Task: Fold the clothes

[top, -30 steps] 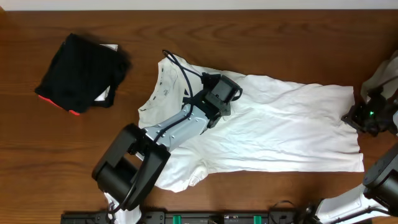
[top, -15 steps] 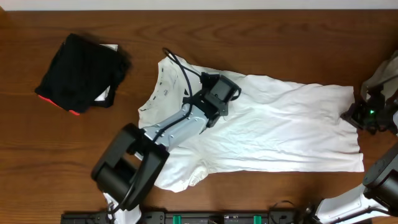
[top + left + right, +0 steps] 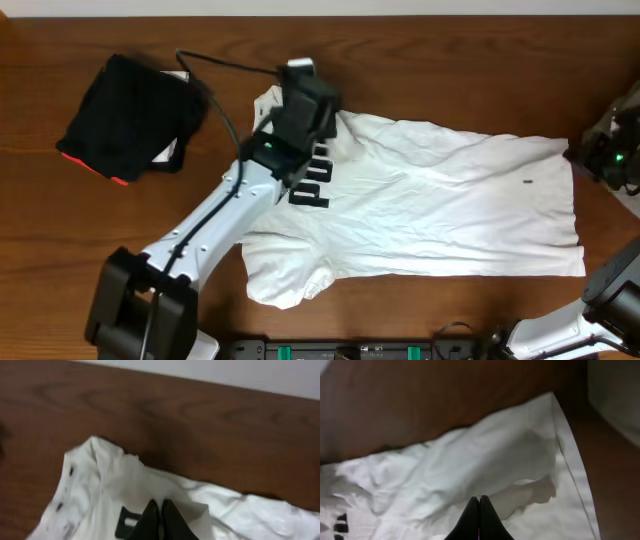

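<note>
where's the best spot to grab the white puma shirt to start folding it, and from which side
Pinch the T-shirt at its hem corners, coming in from the right end over the table. That edge lies straight and flat with wood showing beside it, so a finger could likely slide under. The collar end is rumpled and bunched, a poorer place to start.

T-shirt (image 3: 430,200) on table (image 3: 100,250), folded garment (image 3: 125,115) — left
</note>
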Controlling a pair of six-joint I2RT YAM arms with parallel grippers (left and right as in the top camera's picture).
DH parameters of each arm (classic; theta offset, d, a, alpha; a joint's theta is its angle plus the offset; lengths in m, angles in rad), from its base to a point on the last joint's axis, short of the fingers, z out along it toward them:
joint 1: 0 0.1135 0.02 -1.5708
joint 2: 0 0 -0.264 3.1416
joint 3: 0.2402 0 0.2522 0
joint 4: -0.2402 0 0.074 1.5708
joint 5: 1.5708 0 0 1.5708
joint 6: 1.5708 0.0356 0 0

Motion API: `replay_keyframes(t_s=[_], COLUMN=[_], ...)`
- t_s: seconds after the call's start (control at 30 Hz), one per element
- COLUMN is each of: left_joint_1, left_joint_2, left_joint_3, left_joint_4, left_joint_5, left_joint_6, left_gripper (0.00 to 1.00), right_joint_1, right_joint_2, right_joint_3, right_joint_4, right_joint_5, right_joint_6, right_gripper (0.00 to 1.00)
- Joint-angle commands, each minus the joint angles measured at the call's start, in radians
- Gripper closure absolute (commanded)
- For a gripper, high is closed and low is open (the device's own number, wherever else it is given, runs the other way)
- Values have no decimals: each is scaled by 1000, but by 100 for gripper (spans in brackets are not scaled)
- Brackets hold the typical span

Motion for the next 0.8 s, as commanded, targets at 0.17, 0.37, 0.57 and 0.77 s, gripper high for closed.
replay_keyframes(t_s=[0.17, 0.37, 0.57, 0.77], left_joint_1=[72, 135, 195, 233], left_joint_2=[1, 3, 6, 77], left_joint_3=[19, 19, 19, 47], left_joint_4=[140, 285, 392, 439], left_joint_5=[67, 172, 186, 190], left_joint_6=[74, 81, 80, 80], left_gripper=[94, 94, 94, 94], right_joint_1=[37, 69, 115, 174], right_joint_2=[-23, -23, -23, -23], right_joint_3=[18, 18, 18, 18], right_joint_4=[142, 295, 479, 611], right_joint_5=[-78, -84, -75, 55], right_joint_6=[97, 123, 217, 236], right_gripper=[99, 99, 99, 99])
